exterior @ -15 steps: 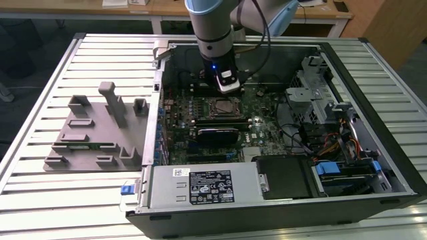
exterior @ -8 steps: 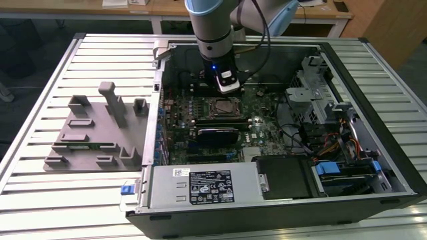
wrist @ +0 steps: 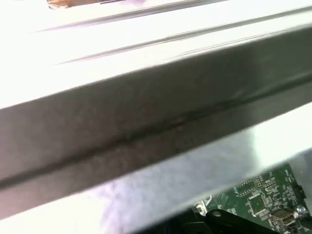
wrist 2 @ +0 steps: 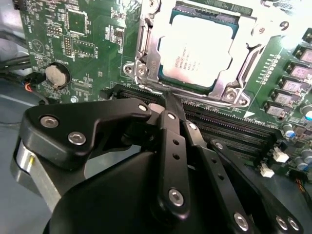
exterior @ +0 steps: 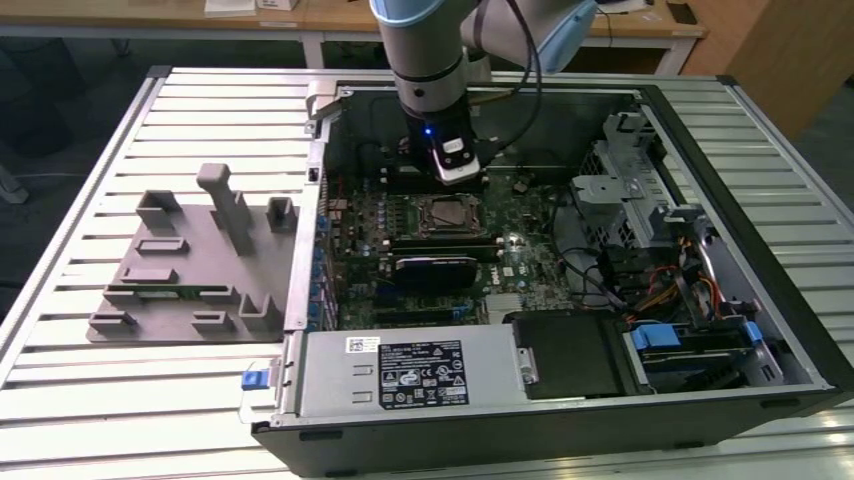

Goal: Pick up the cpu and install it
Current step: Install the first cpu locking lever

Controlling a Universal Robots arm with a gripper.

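Cpu (wrist 2: 197, 51) seated in motherboard (wrist 2: 92, 44) socket

Cpu (wrist 2: 200, 48) in socket (wrist 2: 146, 53) (on mobo (wrist 2: 87, 44)), gripper (wrist 2: 171, 105) beside.

my arm (exterior: 430, 45) comes down from the top of the exterior view, wrist pointing straight down, a small blue light showing on it just above the white-and-black gripper body. in the second wrist view my gripper (wrist 2: 171, 103) has its black linkage folded in, and the two fingers (wrist 2: 170, 141) lie pressed together to a narrow tip with nothing between them.
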